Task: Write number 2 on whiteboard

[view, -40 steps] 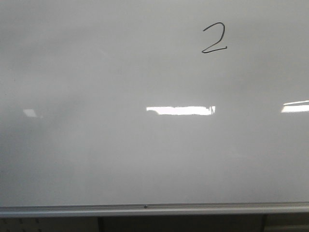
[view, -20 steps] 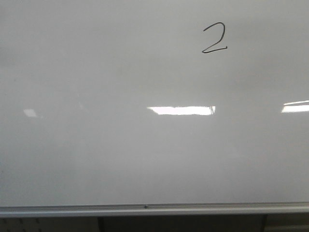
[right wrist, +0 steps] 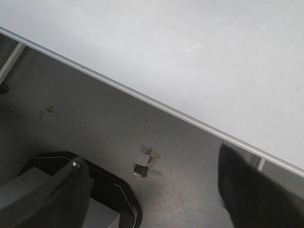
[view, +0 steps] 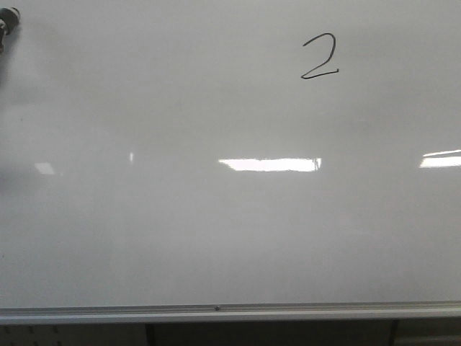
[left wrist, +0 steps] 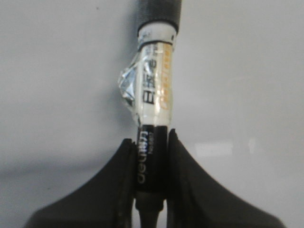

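A thin black hand-drawn number 2 (view: 319, 56) stands at the upper right of the large glossy whiteboard (view: 216, 231), whose silver frame runs along the bottom. My left gripper (left wrist: 148, 142) is shut on a black-and-white marker (left wrist: 154, 95), which points at the board. In the front view only a dark tip of it (view: 9, 20) shows at the far upper left edge, far from the 2. My right gripper (right wrist: 152, 185) is open and empty, low, below the board's edge (right wrist: 142, 99), over the floor.
Bright rectangular light reflections (view: 270, 164) lie across the board's middle and right. In the right wrist view a grey floor with bits of tape (right wrist: 145, 164) and a black robot base (right wrist: 109, 190) show under the board.
A dark tip of the marker or left gripper has come into the front view at the upper left edge. The 2 and the board are unchanged.
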Robot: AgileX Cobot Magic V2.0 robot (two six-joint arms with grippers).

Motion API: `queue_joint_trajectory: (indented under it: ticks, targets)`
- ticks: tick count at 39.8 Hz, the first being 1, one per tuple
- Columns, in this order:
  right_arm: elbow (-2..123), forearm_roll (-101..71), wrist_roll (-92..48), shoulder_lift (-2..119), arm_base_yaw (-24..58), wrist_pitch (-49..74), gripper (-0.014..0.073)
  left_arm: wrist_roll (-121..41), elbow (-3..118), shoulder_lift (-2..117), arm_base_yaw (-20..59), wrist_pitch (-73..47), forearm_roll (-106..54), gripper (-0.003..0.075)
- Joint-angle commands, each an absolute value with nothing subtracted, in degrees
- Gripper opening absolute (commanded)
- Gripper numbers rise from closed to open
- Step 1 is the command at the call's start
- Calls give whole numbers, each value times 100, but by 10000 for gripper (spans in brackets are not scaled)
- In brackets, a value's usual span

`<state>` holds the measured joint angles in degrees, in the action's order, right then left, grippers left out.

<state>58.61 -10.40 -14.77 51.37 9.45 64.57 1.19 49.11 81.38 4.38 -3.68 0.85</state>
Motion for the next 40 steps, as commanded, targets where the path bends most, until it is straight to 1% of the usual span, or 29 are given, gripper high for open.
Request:
queue_joint_trajectory:
  ticks: [1,5,12,14,16,22,24,27,31,40]
  targets:
    - [6065,-1073,-1490,5079,906,6109,579,165,5059,8170,441,306,0,10]
    - [6065,-1073,-1490,5079,906,6109,579,165,5059,8364,441,528,0,13]
    - [6065,-1073,-1490,5079,906,6109,579,165,5108,8571,441,575,0,15]
    - [6065,-1073,-1490,5079,906,6109,579,165,5108,8595,441,558,0,29]
    - [6065,-1073,-1490,5079,906,6109,579,165,5108,8620,441,558,0,62]
    - [6065,-1073,-1490,5079,906,6109,579,165,5108,8681,441,558,32,267]
    - [6065,-1073,-1490,5079,906,6109,579,165,5108,8681,441,558,32,324]
    - [6065,-1073,-1490,5079,906,6109,579,165,5108,8670,441,470,43,374]
    - [6065,-1073,-1490,5079,906,6102,579,165,5218,8593,441,74,107,379]
    - [6065,-1013,-1485,5022,906,6138,579,165,5613,7940,441,-1620,198,379]
